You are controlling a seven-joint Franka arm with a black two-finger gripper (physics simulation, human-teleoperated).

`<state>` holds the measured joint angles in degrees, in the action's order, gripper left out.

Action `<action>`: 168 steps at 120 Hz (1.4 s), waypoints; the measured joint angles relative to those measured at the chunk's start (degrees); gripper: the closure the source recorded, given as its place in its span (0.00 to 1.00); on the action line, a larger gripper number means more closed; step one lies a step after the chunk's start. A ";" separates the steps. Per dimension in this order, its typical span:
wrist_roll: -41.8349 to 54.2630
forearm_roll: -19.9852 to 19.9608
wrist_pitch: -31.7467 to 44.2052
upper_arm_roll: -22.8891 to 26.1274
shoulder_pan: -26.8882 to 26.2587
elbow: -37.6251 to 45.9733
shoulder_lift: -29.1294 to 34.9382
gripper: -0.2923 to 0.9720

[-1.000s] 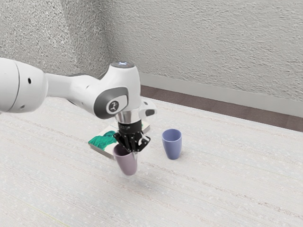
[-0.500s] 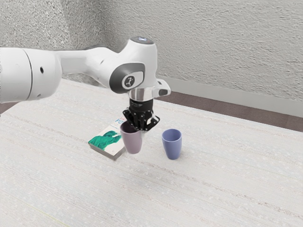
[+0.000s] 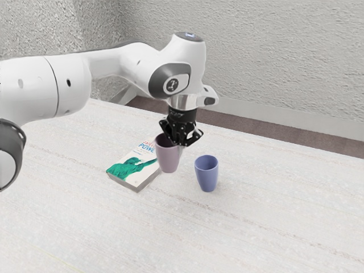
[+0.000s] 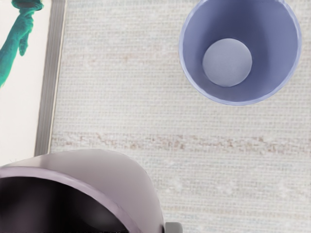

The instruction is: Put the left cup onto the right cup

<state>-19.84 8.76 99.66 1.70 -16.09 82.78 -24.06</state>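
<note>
**Inspector:** State of the gripper (image 3: 181, 138)?

**Assessor:** The fingers are seen closed on the rim wall of the mauve cup (image 3: 168, 157). The cup is held mouth upward, clear of the table (image 3: 273, 222), hanging just below the fingers.

**Inspector:** Position of the blue cup (image 3: 206, 173)?

**Assessor:** It is found standing upright on the table, lower than the fingers and toward the exterior view's right of them, apart from the held cup. In the wrist view its open mouth and round base are seen from above.

**Inspector:** Other items?

**Assessor:** A book (image 3: 133, 169) with a green figure on its cover is noted lying flat, on the far side of the held cup from the blue one.

**Inspector:** Surface and room?

**Assessor:** The tabletop is recorded as pale, with faint streaked grain. Behind it a rough grey plastered wall (image 3: 273, 51) is seen, with a pale skirting (image 3: 273, 114) and a dark brown floor strip (image 3: 296, 134) at its foot.
</note>
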 joint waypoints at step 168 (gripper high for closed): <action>3.53 5.35 -5.08 8.81 0.43 -20.36 -12.06 0.85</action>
<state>-16.31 14.12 94.58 10.51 -15.66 62.42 -36.12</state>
